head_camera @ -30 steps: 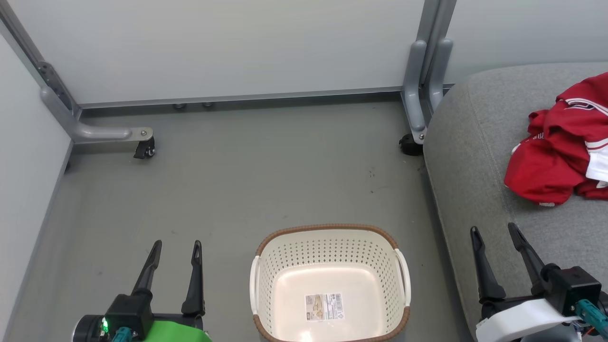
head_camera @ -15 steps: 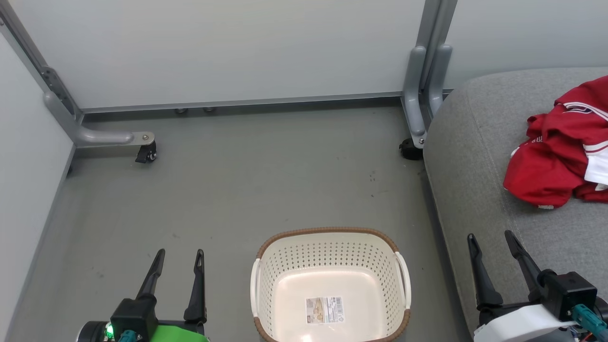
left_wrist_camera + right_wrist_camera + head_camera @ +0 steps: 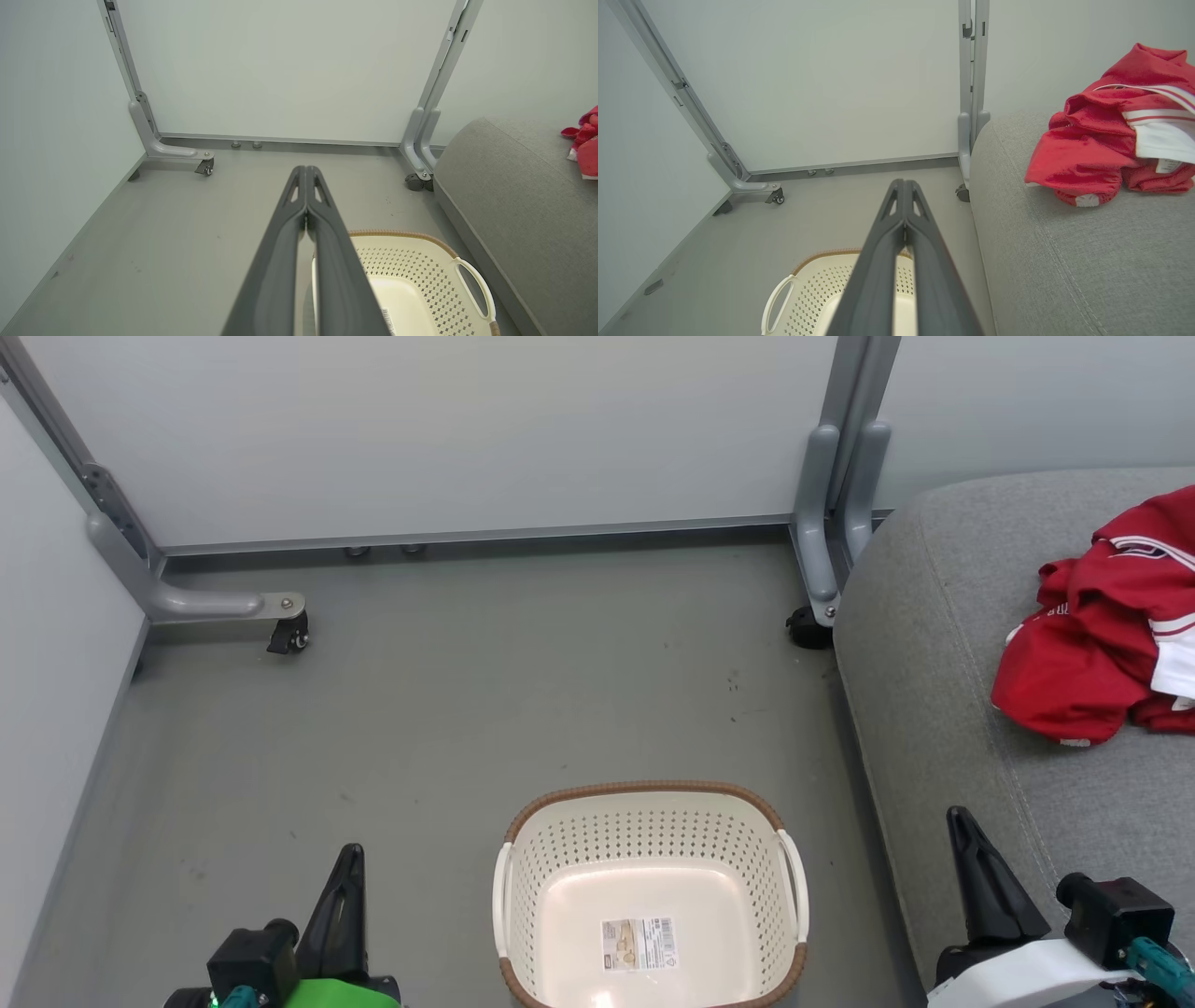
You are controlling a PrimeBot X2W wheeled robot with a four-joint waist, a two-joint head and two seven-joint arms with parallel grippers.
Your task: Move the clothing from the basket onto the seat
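Note:
The red clothing [image 3: 1102,625] with white panels and striped trim lies bunched on the grey seat [image 3: 943,644] at the right; the right wrist view has the clothing [image 3: 1111,135] on the seat [image 3: 1064,261] too. The cream basket [image 3: 649,896] with its brown rim stands on the floor at bottom centre, holding just a label sticker. My left gripper [image 3: 350,859] is shut with nothing in it, low at the left of the basket. My right gripper [image 3: 962,821] is shut and holds nothing, over the seat's left edge. Both wrist views show the fingertips [image 3: 306,170] [image 3: 903,184] pressed together.
Grey partition panels close the back and left. Their metal feet with black casters [image 3: 285,635] [image 3: 808,625] stand on the grey floor [image 3: 467,709]. The seat's left side runs close to the basket's right handle [image 3: 798,887].
Both grippers went from open to shut and dropped slightly lower in the head view. The head camera shifted a little between the earlier frames; basket and clothing stay put.

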